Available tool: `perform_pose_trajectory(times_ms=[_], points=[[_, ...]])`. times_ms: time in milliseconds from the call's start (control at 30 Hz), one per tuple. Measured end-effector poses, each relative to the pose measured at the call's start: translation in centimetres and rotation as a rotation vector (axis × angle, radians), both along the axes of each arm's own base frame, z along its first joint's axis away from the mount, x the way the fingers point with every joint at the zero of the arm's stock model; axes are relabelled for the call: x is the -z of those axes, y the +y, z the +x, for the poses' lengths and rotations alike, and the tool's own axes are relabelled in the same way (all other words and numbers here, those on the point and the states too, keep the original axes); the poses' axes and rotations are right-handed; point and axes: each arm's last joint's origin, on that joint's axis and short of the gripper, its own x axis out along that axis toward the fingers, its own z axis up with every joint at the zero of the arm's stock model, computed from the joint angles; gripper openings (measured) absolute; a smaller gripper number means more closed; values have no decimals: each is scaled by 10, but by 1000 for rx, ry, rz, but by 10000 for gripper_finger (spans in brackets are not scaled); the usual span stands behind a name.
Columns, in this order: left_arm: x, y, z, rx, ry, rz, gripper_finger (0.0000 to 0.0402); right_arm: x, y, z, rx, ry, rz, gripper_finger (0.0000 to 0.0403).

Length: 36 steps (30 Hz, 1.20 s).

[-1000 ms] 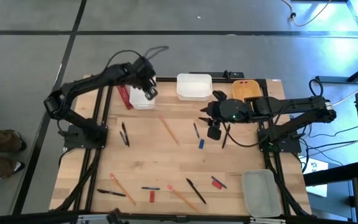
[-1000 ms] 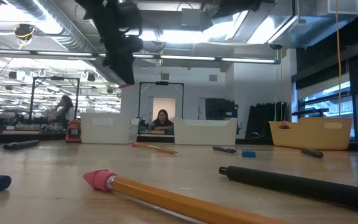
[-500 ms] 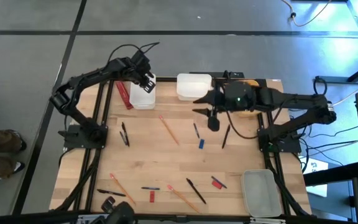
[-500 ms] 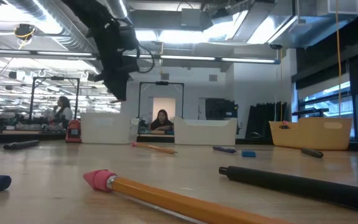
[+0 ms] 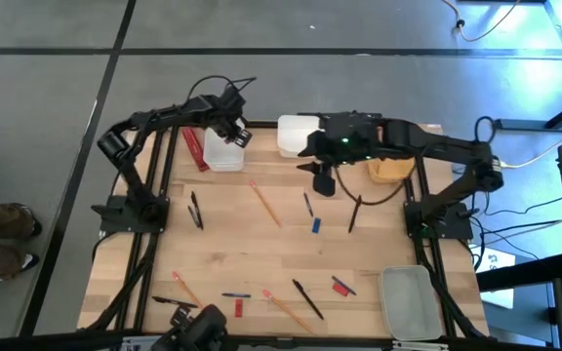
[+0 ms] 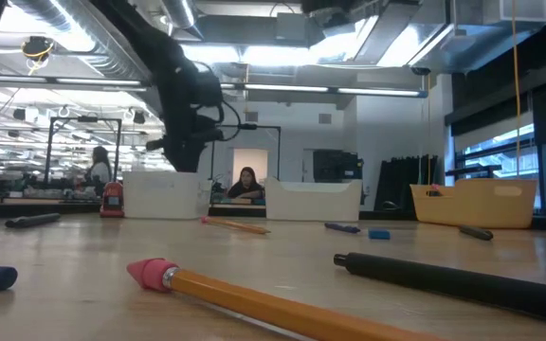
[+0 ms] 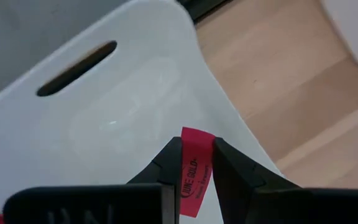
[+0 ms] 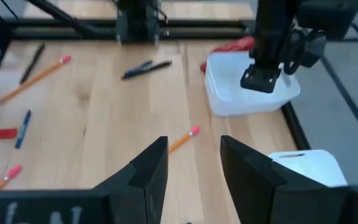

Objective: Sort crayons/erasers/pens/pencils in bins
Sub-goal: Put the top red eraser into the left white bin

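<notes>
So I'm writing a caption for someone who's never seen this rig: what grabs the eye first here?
First, the left end effector, shut on a small red eraser right above the narrow white bin at the table's far edge. Next, the right end effector hangs open over the table near the wider white bin. Pens and pencils lie scattered across the wooden table.

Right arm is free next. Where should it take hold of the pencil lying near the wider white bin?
Grip the pencil mid-shaft, coming straight down, fingers set across its diagonal line. It lies flat with bare table on both sides. The right gripper, open, is close by.
</notes>
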Motion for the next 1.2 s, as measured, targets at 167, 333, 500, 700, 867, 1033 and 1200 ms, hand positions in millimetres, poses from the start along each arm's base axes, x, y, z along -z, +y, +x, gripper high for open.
perform_pose_trajectory(times_ms=[167, 333, 500, 700, 867, 1033, 1200], points=[[15, 5, 3, -33, 16, -28, 57, 11, -2, 19, -14, 83, -9, 149], [26, 8, 5, -55, 34, -54, 57, 20, -4, 31, -17, 119, -9, 149], [26, 9, 6, -60, 22, -40, 57, 23, -4, 34, -19, 126, -10, 149], [26, 10, 5, -64, 21, -39, 57, 25, -4, 36, -15, 126, -7, 149], [26, 10, 5, -63, 21, -40, 57, 24, -4, 37, -14, 120, -7, 149], [26, 9, 6, -70, -9, -70, 57, 23, -4, 38, -14, 105, -8, 149], [26, 6, 9, -64, -15, -78, 57, 23, -4, 38, -14, 105, -9, 149]])
